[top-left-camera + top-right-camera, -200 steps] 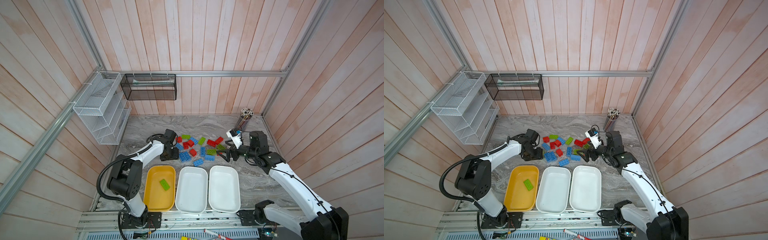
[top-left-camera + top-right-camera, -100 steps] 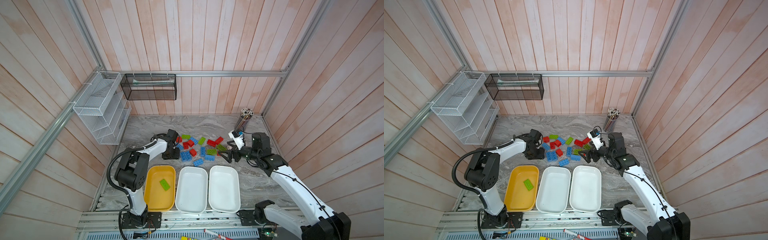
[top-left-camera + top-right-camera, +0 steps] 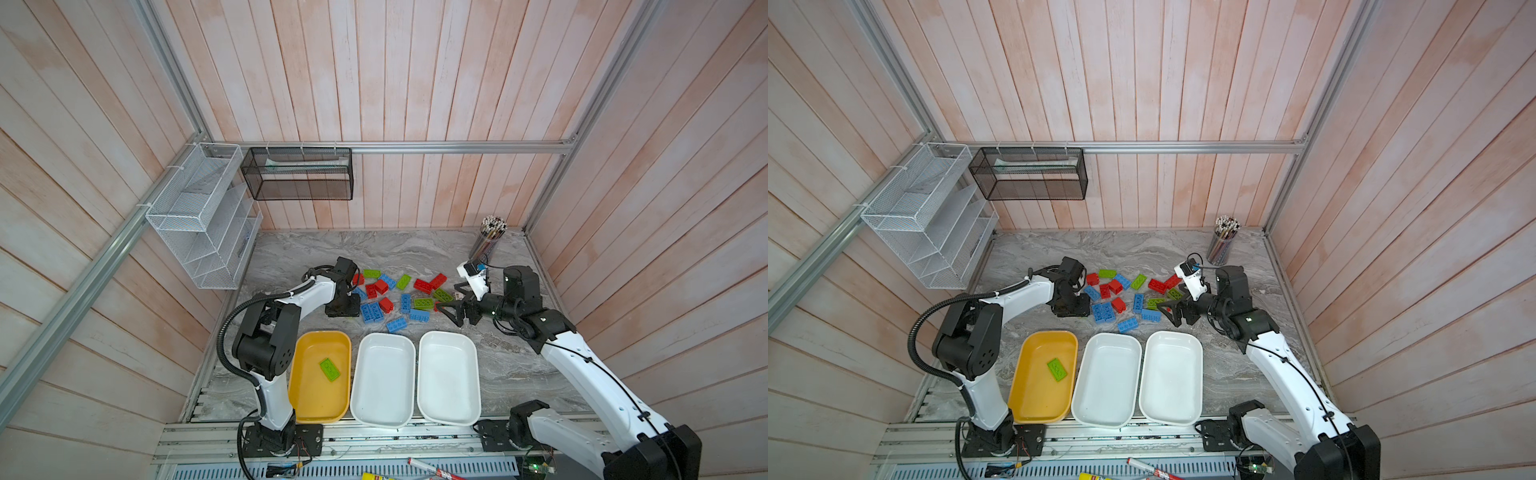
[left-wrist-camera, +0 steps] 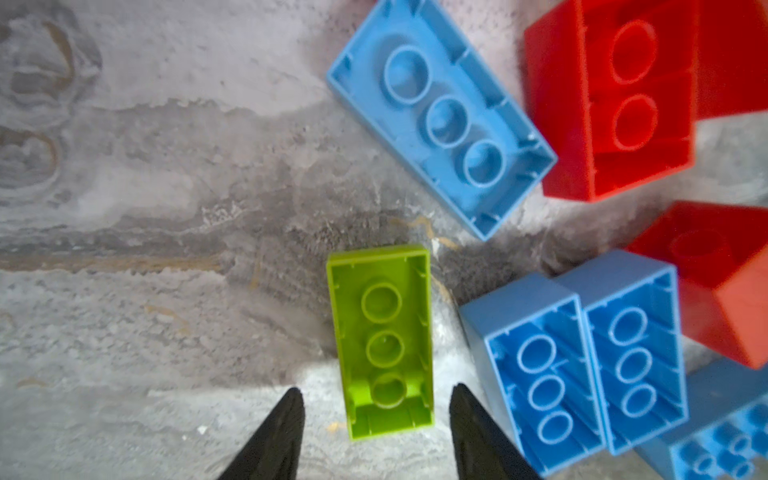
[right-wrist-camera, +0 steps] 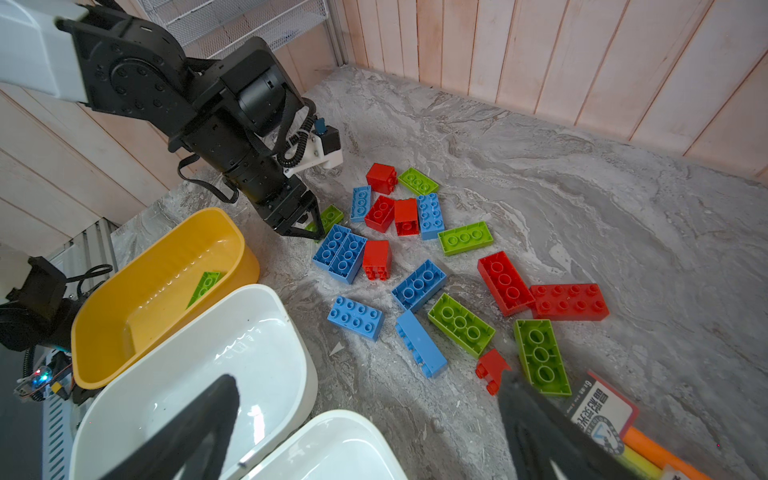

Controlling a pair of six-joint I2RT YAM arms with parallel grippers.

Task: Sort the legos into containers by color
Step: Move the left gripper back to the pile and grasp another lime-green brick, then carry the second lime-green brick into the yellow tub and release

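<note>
Red, lime green and blue legos [image 3: 395, 295] lie scattered on the marble table behind three containers: a yellow tray [image 3: 307, 386] and two white trays [image 3: 382, 395] [image 3: 449, 386]. One green brick [image 3: 329, 369] lies in the yellow tray. My left gripper [image 4: 376, 399] points down at the pile's left edge, open, its fingers either side of an upside-down green brick [image 4: 380, 340] with a gap on each side. In both top views the left gripper [image 3: 343, 309] [image 3: 1073, 309] hides that brick. My right gripper [image 5: 368, 384] is wide open and holds nothing, high over the table at the pile's right edge [image 3: 451, 311].
A mesh pencil cup [image 3: 486, 241] stands at the back right. White wire baskets [image 3: 199, 216] and a black mesh basket [image 3: 297, 174] hang on the walls. A striped pack with a white label [image 5: 598, 411] lies beside the right gripper. Two blue bricks [image 4: 582, 361] sit close beside the left gripper's finger.
The left gripper's jaws have narrowed around the green brick, and that arm's elbow has swung to the right. The right gripper has shifted only slightly.
</note>
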